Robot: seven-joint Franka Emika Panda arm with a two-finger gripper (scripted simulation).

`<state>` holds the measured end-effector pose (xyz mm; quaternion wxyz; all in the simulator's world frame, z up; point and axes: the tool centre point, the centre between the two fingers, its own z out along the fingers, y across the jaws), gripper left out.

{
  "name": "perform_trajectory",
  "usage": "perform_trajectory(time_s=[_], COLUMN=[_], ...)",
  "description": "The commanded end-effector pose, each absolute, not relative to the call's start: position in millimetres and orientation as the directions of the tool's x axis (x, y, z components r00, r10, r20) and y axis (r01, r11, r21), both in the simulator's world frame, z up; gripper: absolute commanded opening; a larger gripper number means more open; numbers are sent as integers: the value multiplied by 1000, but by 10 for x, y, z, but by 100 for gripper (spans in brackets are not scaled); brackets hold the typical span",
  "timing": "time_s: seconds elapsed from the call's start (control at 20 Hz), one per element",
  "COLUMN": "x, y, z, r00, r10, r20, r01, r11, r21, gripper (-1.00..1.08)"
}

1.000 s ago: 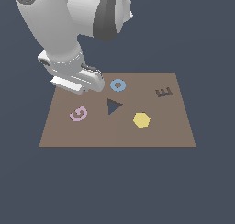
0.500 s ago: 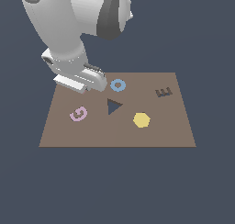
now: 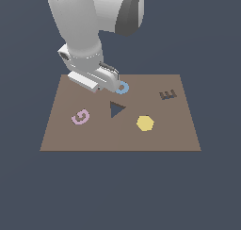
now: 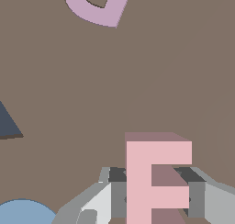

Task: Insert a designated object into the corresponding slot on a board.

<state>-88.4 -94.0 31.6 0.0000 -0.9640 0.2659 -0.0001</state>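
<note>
The light-pink E block (image 4: 156,182) sits between my gripper's (image 4: 156,195) two fingers in the wrist view, pads against its sides. In the exterior view the arm's hand (image 3: 94,76) hovers over the back left of the brown board (image 3: 179,135), hiding the block and the fingers. The dark brown E-shaped slot (image 3: 167,95) is at the board's back right in the exterior view, well apart from the hand.
A lilac G block (image 3: 80,116) (image 4: 98,5), a dark blue-grey triangle (image 3: 116,109) (image 4: 7,124), a blue ring (image 3: 123,88) (image 4: 23,212) and a yellow hexagon (image 3: 145,123) lie on the board. The ring is right beside the hand.
The hand with the arm has moved to the right above the board; the shapes on the board have not moved.
</note>
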Motion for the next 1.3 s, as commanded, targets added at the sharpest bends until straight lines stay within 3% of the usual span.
perform_trajectory(time_s=[0.0, 0.65, 1.25], x=[-927, -1043, -876], y=[-798, 183, 1107], z=[322, 351, 380], r00=[837, 654, 438], r10=[-547, -756, -899], r20=[0, 0, 0], r01=[-547, -756, -899], r11=[-837, -654, -438], r21=[0, -1, -2], gripper=[-100, -100, -100])
